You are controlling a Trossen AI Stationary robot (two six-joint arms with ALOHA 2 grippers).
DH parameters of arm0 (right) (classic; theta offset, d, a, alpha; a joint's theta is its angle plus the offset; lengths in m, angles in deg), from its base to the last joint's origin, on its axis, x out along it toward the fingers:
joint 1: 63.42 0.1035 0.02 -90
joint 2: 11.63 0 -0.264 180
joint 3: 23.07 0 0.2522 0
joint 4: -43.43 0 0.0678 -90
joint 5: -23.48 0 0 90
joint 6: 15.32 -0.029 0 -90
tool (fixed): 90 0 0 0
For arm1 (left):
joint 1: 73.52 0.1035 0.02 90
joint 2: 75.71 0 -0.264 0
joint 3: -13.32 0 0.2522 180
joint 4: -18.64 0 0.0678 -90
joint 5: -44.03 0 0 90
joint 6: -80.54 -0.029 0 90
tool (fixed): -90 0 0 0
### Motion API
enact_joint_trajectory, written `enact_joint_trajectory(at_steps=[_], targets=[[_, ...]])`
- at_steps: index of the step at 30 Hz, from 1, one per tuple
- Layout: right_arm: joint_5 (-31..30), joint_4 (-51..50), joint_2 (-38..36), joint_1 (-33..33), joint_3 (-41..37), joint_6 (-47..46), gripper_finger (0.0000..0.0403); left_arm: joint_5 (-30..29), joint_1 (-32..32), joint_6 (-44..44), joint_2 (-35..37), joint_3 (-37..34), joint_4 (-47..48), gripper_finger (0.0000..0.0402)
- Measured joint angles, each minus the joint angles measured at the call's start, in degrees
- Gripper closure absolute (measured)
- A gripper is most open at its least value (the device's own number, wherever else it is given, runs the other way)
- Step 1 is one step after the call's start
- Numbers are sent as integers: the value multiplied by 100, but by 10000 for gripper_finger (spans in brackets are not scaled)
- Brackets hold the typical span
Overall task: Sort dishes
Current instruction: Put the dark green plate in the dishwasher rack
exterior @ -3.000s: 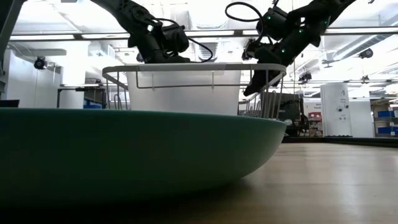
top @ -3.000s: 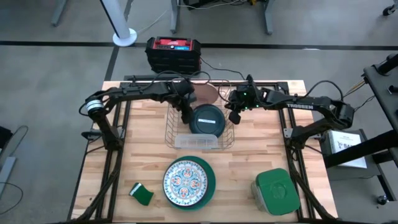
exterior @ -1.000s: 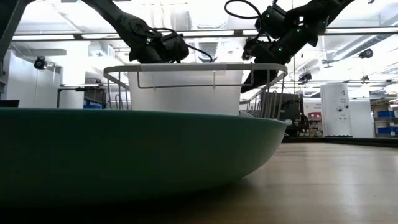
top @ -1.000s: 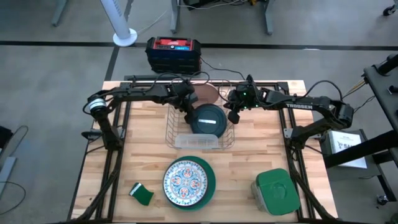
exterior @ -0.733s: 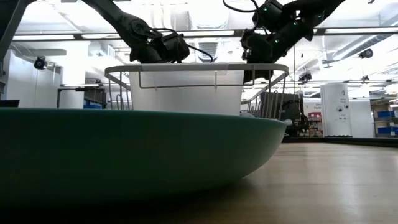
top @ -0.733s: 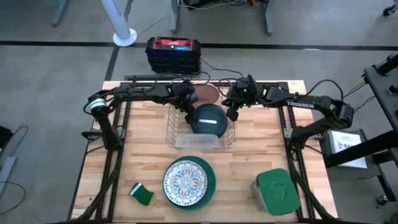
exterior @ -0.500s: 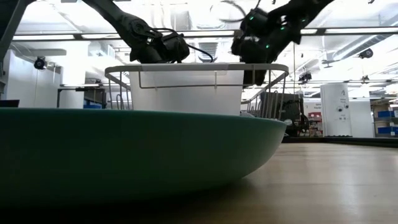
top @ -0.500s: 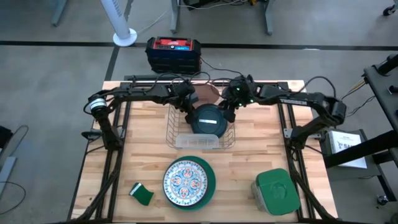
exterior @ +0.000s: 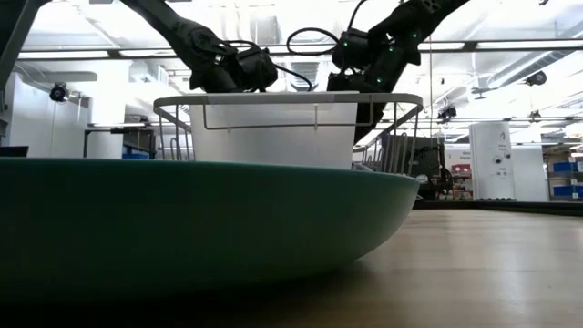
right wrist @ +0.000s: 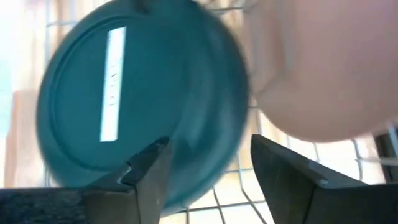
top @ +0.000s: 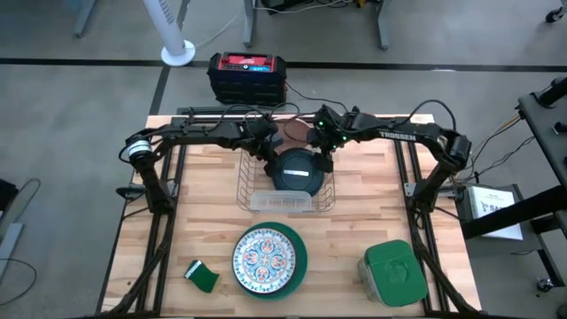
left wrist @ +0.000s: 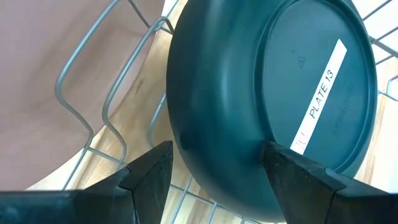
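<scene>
the left fingers [left wrist: 214, 171] stood wide, one on each side of the rim of the dark teal plate [left wrist: 273, 99] without clearly touching it (its underside, with a white label, faced the left wrist camera). the right fingers [right wrist: 208, 162] stood apart too, holding nothing, pointed at the same plate's edge from the other side, with the pink plate [right wrist: 317, 68] just beside them.

from above, the left fingers [top: 266, 152] hung over the rack's back-left corner and the right fingers [top: 321, 151] over its back-right corner, the dark teal plate [top: 296, 170] between them. that plate leaned upright in the wire rack [top: 251, 190] at mid-surface, bottom turned toward the front. the pink plate [top: 292, 133] stood just behind it at the rack's back edge. a clear plastic tub [top: 282, 202] sat at the rack's front end.

nearer the front edge of the wooden surface [top: 213, 230], the white ornamented plate [top: 263, 257] lay stacked on the green plate [top: 301, 259], whose rim showed along its right side. a green sponge [top: 203, 276] lay to their left and a green-lidded container [top: 391, 272] to their right, both well apart from the rack.

in the low view the green plate's rim [exterior: 200, 228] filled the foreground, with the rack [exterior: 287, 100] behind it and both arms reaching down over it.
</scene>
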Motion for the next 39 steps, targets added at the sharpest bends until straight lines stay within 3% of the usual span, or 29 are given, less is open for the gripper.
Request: enact_joint_trajectory(at_steps=[6, 21, 39], targets=[[8, -270, 179, -69, 272, -637, 152, 5, 0, 49, 13, -134, -191, 162], [-56, -1135, 1033, -63, 885, -413, 100, -2, -9, 151, 17, -284, -594, 162], [404, -1134, 912, -90, 845, 633, 127, 184, 9, -137, 212, -62, -453, 162]])
